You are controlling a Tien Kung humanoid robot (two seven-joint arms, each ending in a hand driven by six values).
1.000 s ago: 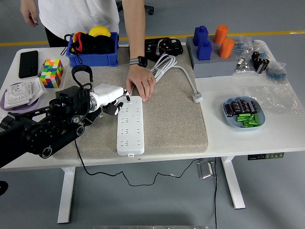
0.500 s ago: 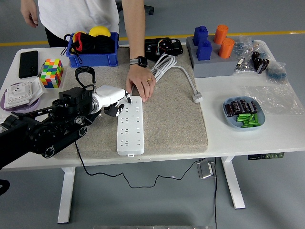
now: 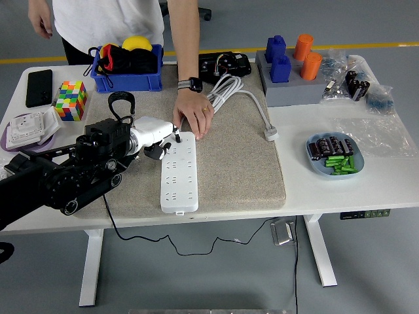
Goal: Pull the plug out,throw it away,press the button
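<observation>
Progress on the three steps: plug removal unclear, disposal unclear, button press pending, each as judged from the layout alone. Power strip (image 3: 179,173): white, lying lengthwise on the grey mat (image 3: 229,163), its sockets all showing empty. Plug (image 3: 270,135): white, at the end of the strip's own coiled white cable (image 3: 226,88), lying at the mat's right edge, well apart from the strip, so it is not the one to be pulled, which cannot be made out. Left hand (image 3: 159,139): white-shelled, at the strip's far left corner, fingers curled with dark tips pointing down at the strip's top end; it holds nothing, and whether a tip touches the strip cannot be told. Button: presumably at that far end of the strip, too small to make out. Person's hand (image 3: 194,118): reaching from the far side, wristwatch on, fingertips pressed on the strip's far end, seemingly steadying it. Right arm: out of view. Remaining work, at least: bring a fingertip down on the switch; the crowding of the person's fingers beside the robot's leaves little room.
</observation>
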